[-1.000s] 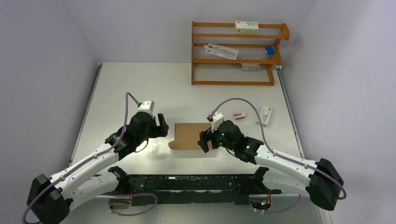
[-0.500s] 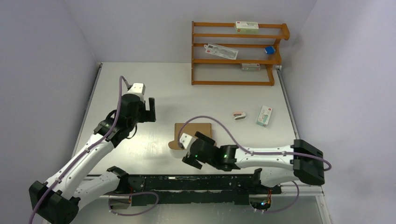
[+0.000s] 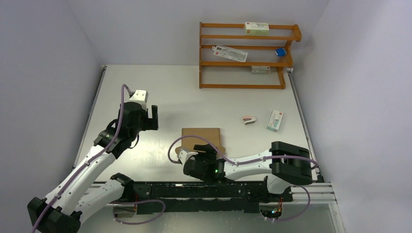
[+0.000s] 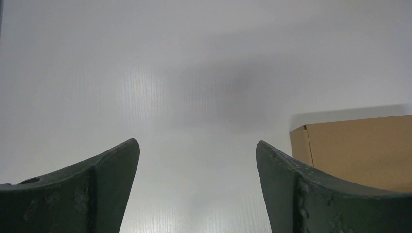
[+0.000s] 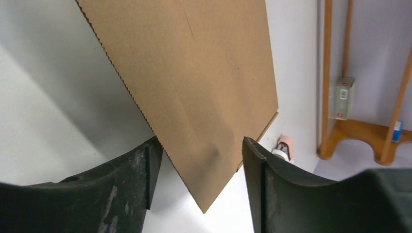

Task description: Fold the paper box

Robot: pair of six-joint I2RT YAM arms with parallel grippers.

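The paper box is a flat brown cardboard piece lying on the white table, with a rounded flap at its near left. My right gripper is at the box's near edge, pointing away from me. In the right wrist view the box fills the upper middle, and its near corner lies between the open jaws of the gripper. My left gripper is open and empty, to the left of the box and apart from it. In the left wrist view the gripper frames bare table, with the box at the right.
A wooden shelf with small white cartons stands at the back right. A white carton and a small pink-and-white object lie on the table right of the box. The black rail runs along the near edge.
My right gripper turned nearly in place at the box's near edge, with the arm folded low along the front. My left gripper drew back left, away from the box.
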